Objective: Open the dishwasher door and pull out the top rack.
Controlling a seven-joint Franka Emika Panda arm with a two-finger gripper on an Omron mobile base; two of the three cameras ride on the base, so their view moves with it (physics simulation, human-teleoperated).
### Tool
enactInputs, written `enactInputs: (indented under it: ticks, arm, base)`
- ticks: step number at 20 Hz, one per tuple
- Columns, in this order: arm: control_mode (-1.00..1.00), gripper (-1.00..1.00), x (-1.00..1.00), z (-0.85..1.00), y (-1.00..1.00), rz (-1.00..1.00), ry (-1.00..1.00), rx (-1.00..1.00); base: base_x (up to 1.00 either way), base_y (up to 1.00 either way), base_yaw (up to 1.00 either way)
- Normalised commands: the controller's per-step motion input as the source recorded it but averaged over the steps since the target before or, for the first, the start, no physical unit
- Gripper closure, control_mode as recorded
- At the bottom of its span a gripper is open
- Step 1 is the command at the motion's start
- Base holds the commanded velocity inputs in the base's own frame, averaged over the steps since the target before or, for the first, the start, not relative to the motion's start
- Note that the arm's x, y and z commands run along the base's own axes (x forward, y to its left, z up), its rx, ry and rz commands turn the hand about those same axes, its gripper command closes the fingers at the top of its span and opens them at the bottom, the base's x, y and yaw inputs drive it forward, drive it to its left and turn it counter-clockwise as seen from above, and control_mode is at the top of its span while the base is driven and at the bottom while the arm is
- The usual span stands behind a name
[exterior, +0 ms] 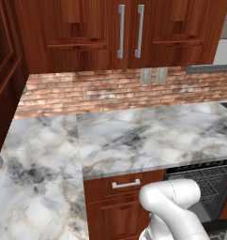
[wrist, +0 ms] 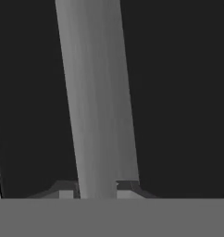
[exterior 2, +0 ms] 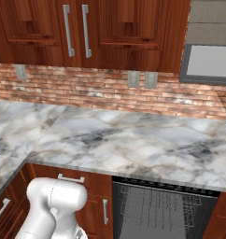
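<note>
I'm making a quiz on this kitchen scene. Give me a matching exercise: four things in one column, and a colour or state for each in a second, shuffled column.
Things:
1. counter
2. backsplash
3. handle
4. rack

Colour or state:
A. red brick
B. grey bar between the fingers of the hand
C. thin wire grid inside the dark opening
D. white and grey marble

Pairs: 1-D, 2-A, 3-B, 4-C
</note>
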Motion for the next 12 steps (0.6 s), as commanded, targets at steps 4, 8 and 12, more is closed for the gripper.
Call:
enactInputs:
  ticks: [4, 8, 12]
  arm:
    - [-1.00, 1.00, -0.27, -0.14, -0.15, -0.07, 0.21, 0.07]
    - [-1.00, 1.00, -0.30, -0.18, -0.14, -0.06, 0.19, 0.05]
    - [-1.00, -1.00, -0.38, -0.03, -0.12, -0.05, 0.11, 0.07]
  base:
    - [0.00, 0.00, 0.00]
    - [0.00, 0.00, 0.00]
    - [0.00, 0.00, 0.00]
